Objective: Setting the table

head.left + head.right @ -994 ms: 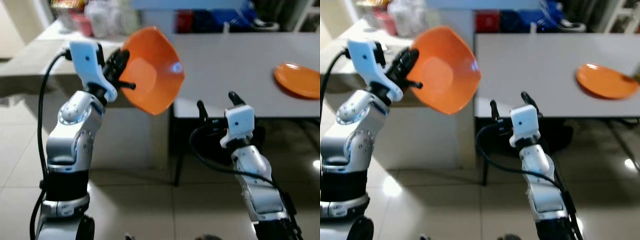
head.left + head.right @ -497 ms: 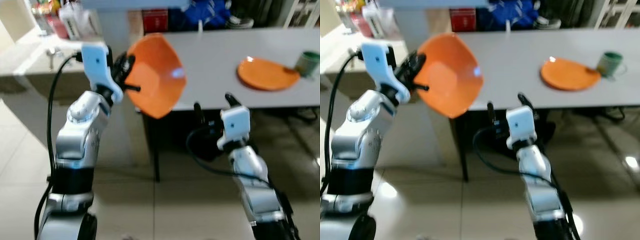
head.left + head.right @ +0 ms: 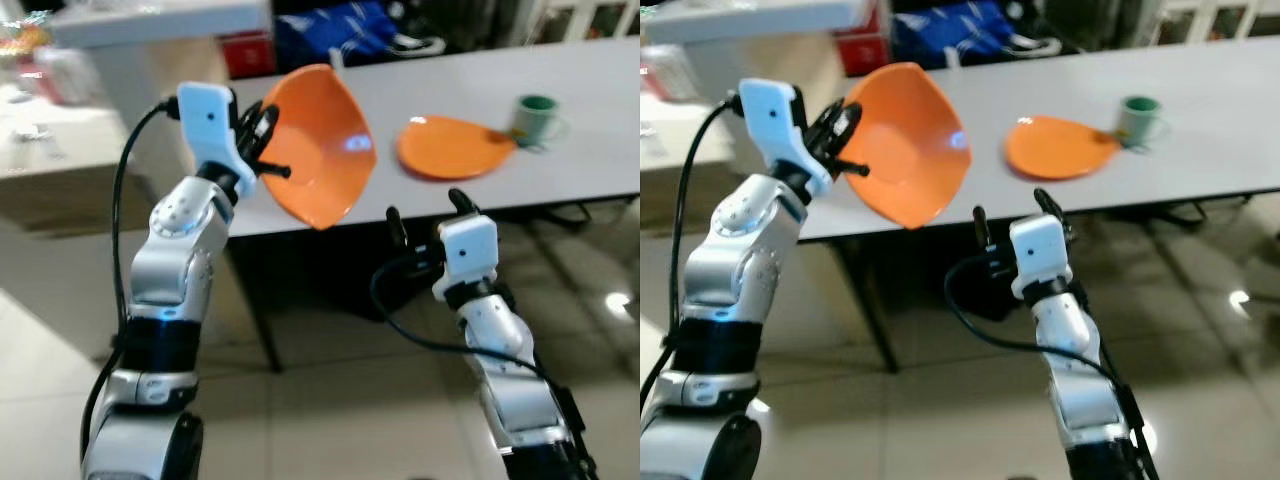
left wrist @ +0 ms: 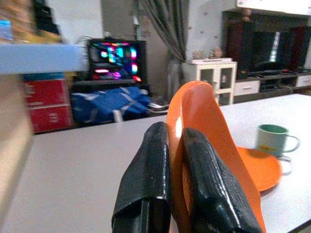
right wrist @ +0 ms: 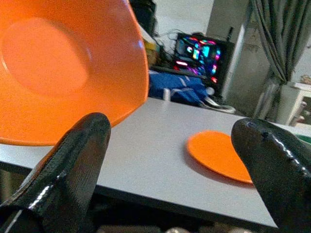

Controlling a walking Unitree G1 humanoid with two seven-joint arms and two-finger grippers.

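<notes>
The left gripper (image 3: pixel 262 140) pinches the rim of an orange bowl (image 3: pixel 320 145), tilted at upper centre before the table (image 3: pixel 590 110) bearing a plate (image 3: pixel 450 147) and mug (image 3: pixel 534 113), while the right gripper (image 3: pixel 428 212) hangs spread, empty, below.

I am seeing a long table (image 3: pixel 560 110) stretching across ahead of me. A plate (image 3: pixel 450 148) is lying on it toward my right, with a mug (image 3: pixel 533 116) standing just beyond it, touching its far rim. My left gripper (image 3: pixel 262 150) is holding a bowl (image 3: pixel 320 145) tilted up over the table's near left edge. My right gripper (image 3: pixel 425 215) is hanging lower, before the table edge, below the plate.
</notes>
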